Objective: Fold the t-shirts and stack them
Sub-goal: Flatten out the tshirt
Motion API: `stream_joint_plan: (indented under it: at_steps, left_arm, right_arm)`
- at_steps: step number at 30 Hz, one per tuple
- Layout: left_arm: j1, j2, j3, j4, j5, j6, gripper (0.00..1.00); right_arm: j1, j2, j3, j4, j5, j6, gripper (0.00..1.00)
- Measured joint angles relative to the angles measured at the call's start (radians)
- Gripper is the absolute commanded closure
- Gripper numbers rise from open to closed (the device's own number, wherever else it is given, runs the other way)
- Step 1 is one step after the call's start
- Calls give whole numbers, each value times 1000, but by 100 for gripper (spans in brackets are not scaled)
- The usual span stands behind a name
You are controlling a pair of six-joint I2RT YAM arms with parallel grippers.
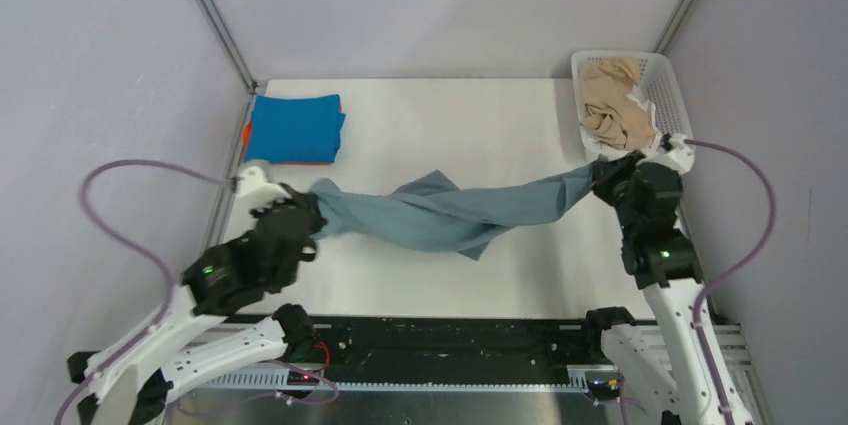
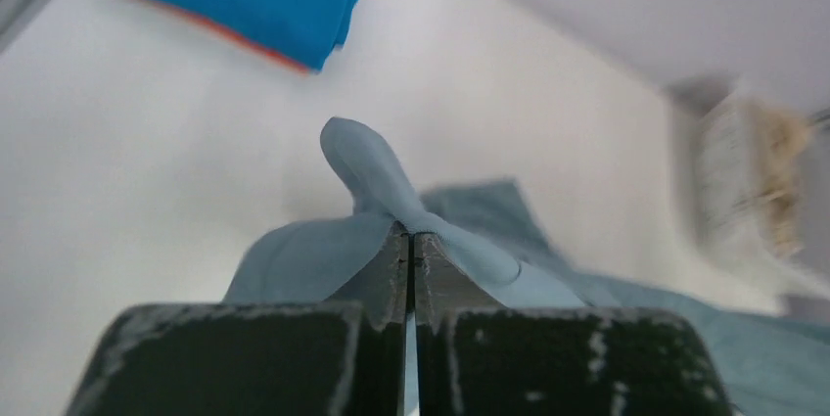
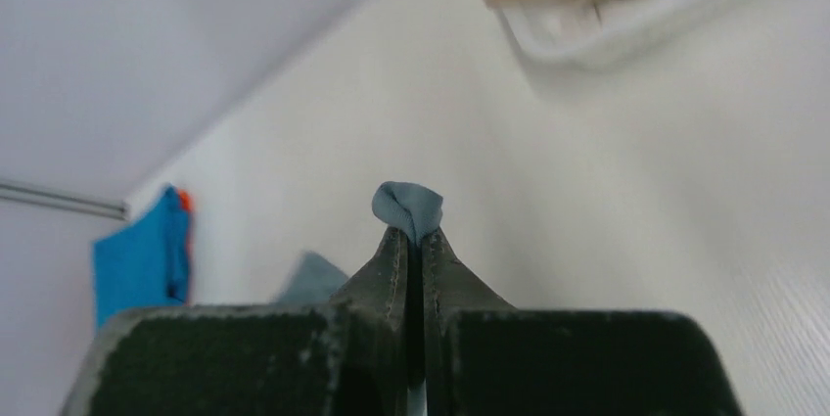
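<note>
So the grey-blue tee (image 1: 440,210) is strung out, twisted and sagging, across the middle of the bench (image 1: 450,115). One end is clamped tight in the closed left fingers (image 2: 387,274), the other is pinched in the closed right fingers (image 3: 391,269). A folded blue tee (image 1: 295,128) is stacked on an orange tee (image 1: 246,137) at the far left, and beige tees (image 1: 612,100) are heaped in the white basket (image 1: 665,85) at the far right.

We get bright, soft, even light from above; only a faint shadow lies under the tee (image 1: 440,215). The top view is sharp except for the motion-blurred left gripper. In both wrist views the far basket (image 2: 734,181) is blurred, the table (image 2: 147,191) nearly washed out.
</note>
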Motion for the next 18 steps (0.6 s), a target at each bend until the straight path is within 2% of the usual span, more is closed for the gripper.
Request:
stream_joint_plan:
  at_steps: [7, 10, 18]
  left_arm:
    - [2, -92, 367, 8, -9, 244, 100]
    - [2, -100, 467, 29, 10, 314, 100]
    - [3, -98, 511, 73, 71, 446, 100]
  right_arm:
    - [-23, -120, 312, -65, -36, -37, 100]
    - [-24, -157, 428, -76, -63, -40, 100]
    - [-25, -163, 622, -128, -70, -63, 100]
